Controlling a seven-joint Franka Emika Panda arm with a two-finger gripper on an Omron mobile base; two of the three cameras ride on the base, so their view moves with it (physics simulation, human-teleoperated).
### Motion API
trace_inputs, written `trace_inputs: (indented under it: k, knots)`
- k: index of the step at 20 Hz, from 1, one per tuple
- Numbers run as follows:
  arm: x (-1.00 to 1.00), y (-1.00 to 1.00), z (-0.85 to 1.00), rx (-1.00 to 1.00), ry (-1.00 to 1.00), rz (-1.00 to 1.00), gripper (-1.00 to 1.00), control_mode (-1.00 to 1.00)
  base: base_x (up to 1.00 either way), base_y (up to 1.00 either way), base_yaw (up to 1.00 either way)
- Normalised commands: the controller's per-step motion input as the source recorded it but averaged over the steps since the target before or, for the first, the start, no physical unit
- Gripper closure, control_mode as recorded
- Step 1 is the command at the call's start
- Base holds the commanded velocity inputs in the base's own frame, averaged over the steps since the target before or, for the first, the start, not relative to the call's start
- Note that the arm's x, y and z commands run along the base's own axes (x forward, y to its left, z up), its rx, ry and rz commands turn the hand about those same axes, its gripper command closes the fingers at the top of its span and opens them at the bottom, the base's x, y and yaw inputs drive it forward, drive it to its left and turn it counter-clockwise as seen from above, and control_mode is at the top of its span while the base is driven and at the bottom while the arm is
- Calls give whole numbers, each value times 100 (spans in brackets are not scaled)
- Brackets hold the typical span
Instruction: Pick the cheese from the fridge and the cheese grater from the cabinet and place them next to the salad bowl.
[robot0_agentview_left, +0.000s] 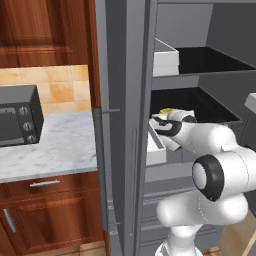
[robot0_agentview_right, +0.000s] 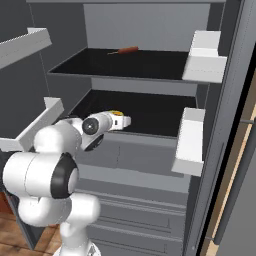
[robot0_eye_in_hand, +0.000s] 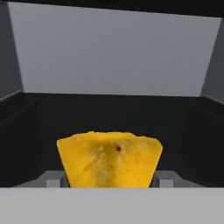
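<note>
Dark fridge shelf (robot0_agentview_right: 150, 112) behind; the white arm's two-finger gripper (robot0_eye_in_hand: 111, 180) spread wide, fingers (robot0_eye_in_hand: 52, 179) flanking the lumpy yellow-orange cheese wedge (robot0_eye_in_hand: 109, 159), contact unclear

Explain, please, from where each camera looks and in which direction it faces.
Left base view: behind the arm's left, facing the open fridge; white arm at lower right.
Right base view: behind its right, facing the fridge shelves; arm at lower left.
Hand view: on the hand, along the gripper toward the fridge's back wall.
All share the cheese between the fingertips.
</note>
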Motion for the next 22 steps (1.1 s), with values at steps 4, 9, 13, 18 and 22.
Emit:
trace_inputs:
  k: [4,9,13,18,22]
  knots:
    - [-76,-1,100,8,9,-20,100,-100,0,0,0]
    - [-75,-7,100,14,27,-22,100,-100,0,0,0]
    - [-72,-7,100,17,40,-20,100,-100,0,0,0]
    - [-85,-29,100,24,43,-15,100,-100,0,0,0]
    - [-100,-28,100,24,35,-1,100,-100,0,0,0]
